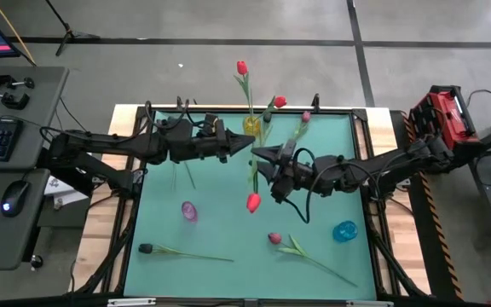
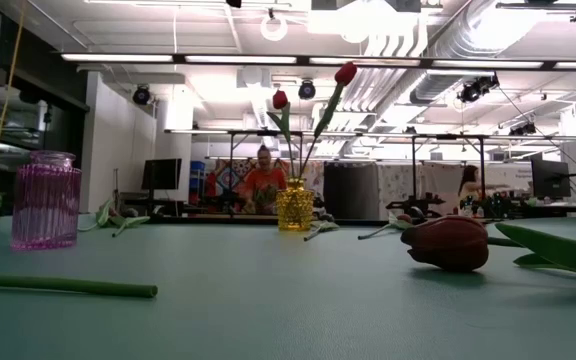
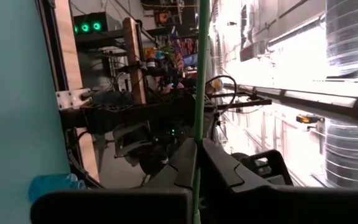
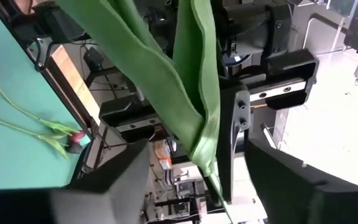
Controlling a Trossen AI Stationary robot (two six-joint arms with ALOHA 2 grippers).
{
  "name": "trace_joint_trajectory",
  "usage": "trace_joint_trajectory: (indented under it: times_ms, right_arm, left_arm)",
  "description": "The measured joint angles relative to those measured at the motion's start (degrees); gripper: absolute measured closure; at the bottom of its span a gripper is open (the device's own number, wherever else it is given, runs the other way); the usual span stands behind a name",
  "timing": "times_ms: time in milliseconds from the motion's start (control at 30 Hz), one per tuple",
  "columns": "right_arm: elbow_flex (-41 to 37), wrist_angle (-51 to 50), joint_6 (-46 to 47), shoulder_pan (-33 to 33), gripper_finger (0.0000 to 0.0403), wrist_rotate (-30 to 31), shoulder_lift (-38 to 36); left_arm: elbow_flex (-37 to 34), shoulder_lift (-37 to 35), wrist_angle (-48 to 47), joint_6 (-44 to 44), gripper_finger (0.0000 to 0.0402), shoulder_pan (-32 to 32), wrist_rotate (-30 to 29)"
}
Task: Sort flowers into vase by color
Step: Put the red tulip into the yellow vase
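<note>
Flowers on the green bench [image 1: 220, 230], with both claws meeting beside the yellow vase [image 1: 251, 126].
We see the left claw [image 1: 247, 147] clamped on a red tulip's stem [image 1: 252, 175]; the right claw [image 1: 257, 162] brackets its leaf, jaws parted. Two red tulips [image 1: 242, 68] stand in that vase.

Matt teal table [image 1: 228, 230], ribbed glossy yellow vase [image 2: 294, 206], perhaps glass, smooth green stem [image 3: 200, 93]

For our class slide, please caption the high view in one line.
Both dark grippers, left and right, meet on one red tulip's green stem beside the yellow glass vase.
</note>
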Motion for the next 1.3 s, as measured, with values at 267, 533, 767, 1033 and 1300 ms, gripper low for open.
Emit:
trace_joint_trajectory:
  times_ms: [267, 533, 767, 1033, 1300]
  right_arm:
    - [0.00, 0.30, 0.02, -0.15, 0.0285, -0.02, 0.00]
    - [0.02, 0.46, 1.16, -0.17, 0.0390, 0.00, 0.00]
    - [0.02, 1.37, 3.05, -0.15, 0.0396, 1.49, -0.02]
    - [0.02, 1.58, 5.15, -0.17, 0.0400, 4.88, -2.23]
    - [0.02, 0.95, 16.96, -0.76, 0.0402, 9.34, -7.89]
  left_arm:
    - [0.00, 0.00, 0.02, 2.06, 0.0401, -0.02, -0.14]
    - [0.00, 0.00, -0.33, 3.39, 0.0401, -0.02, -0.18]
    - [0.00, 0.00, -1.36, 10.49, 0.0381, -0.02, -0.16]
    - [0.02, -1.11, -4.34, 17.22, 0.0290, 0.90, 4.55]
    - [0.09, -8.44, -21.31, 31.87, 0.0234, 5.82, 10.82]
